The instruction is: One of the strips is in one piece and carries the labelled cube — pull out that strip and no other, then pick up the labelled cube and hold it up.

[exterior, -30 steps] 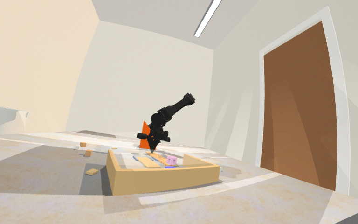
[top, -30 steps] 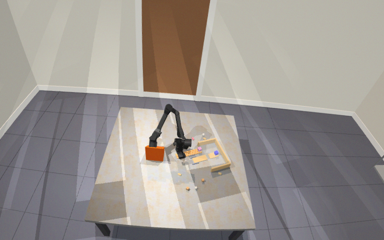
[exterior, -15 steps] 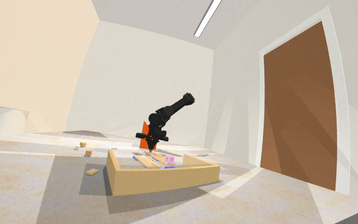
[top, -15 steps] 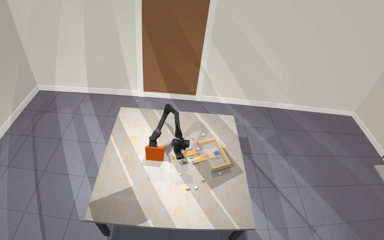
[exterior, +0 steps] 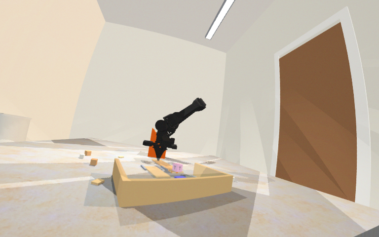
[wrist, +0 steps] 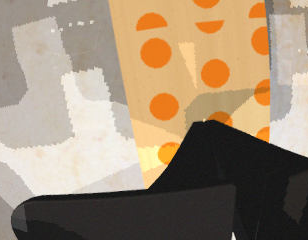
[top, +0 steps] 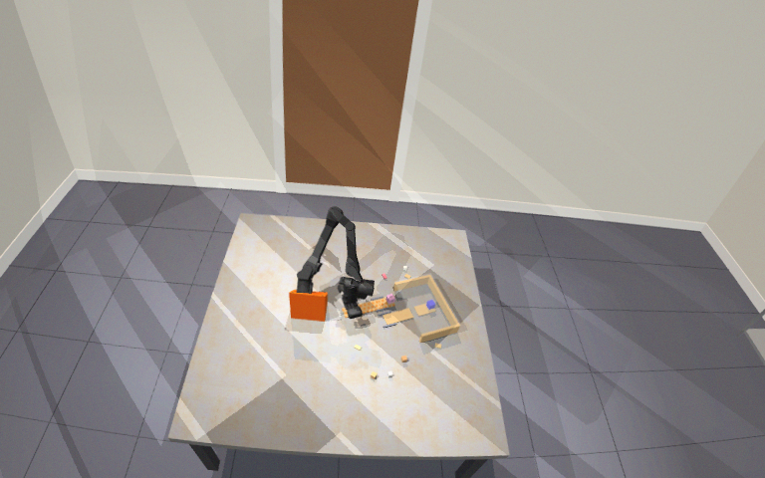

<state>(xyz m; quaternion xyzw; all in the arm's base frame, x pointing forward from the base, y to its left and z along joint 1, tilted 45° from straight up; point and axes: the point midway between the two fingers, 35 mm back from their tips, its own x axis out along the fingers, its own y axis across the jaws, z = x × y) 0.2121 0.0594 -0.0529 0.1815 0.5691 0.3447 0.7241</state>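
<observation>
My gripper [top: 354, 314] [exterior: 158, 159] [wrist: 203, 131] is shut and empty, pointing down with its tips at the near end of the orange-dotted strip [top: 375, 306] [exterior: 164, 164] [wrist: 186, 90]. Whether they touch it is unclear. A pink cube [top: 390, 298] [exterior: 177, 167] marked T sits on the strip's far end, by the wooden frame's opening. A plain tan strip [top: 397, 317] [exterior: 155, 171] lies beside it. A gap separates that strip from a short tan piece [top: 420, 311] inside the frame, near a blue cube [top: 430, 304] [exterior: 180, 177].
The low wooden frame [top: 445, 299] [exterior: 173, 190] has walls around the strips' far ends and is open toward the arm. Small orange cubes [top: 404, 358] [exterior: 94, 161], a white cube [top: 390, 373] [exterior: 81, 156] and a flat tan block [top: 438, 346] [exterior: 97, 181] lie outside it.
</observation>
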